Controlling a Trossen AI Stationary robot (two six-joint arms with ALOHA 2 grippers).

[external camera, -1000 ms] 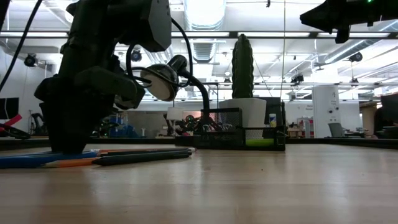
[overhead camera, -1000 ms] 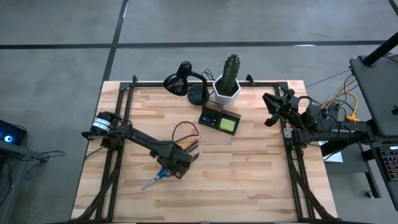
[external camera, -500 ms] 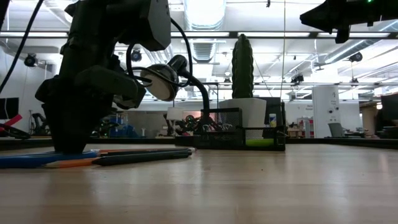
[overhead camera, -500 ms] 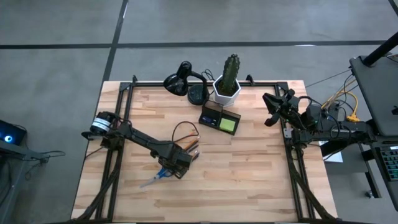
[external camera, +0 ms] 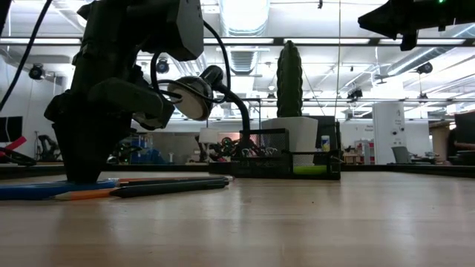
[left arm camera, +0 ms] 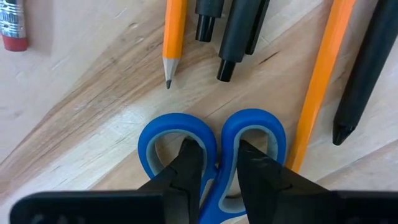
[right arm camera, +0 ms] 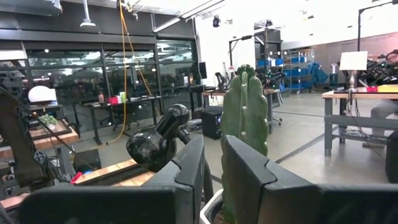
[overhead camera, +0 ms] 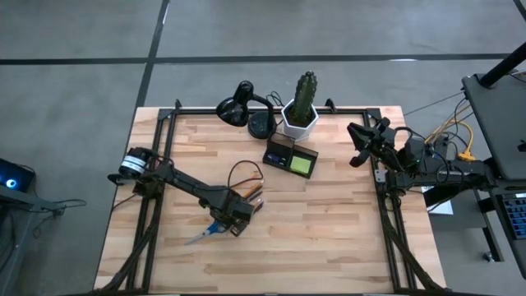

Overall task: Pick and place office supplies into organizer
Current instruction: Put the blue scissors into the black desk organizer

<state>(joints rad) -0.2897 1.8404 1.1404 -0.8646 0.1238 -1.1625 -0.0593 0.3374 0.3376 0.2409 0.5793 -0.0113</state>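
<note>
Scissors (left arm camera: 211, 149) handles: left fingers (left arm camera: 186, 165) in the loops, straddling the middle

three pencils (left arm camera: 175, 34), one scissors (left arm camera: 211, 149)

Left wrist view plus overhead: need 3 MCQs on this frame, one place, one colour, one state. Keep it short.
1. Where is the organizer?
A. Just in front of the white cactus pot
B. At the table's front left corner
C. Under the right gripper

2. What colour are the scissors' handles?
A. Red
B. Blue
C. Green

3. How does the left gripper stand at the scissors?
A. Raised high, clear of them
B. One finger down in each handle loop
C. Clamped on an orange pencil

Answers:
1 A: the high view shows the dark box right by the pot, near the back edge.
2 B: the left wrist view shows two blue loops.
3 B: the left wrist view shows each fingertip inside a loop, the handles' middle between them.

The right gripper waits at the table's right edge.
</note>
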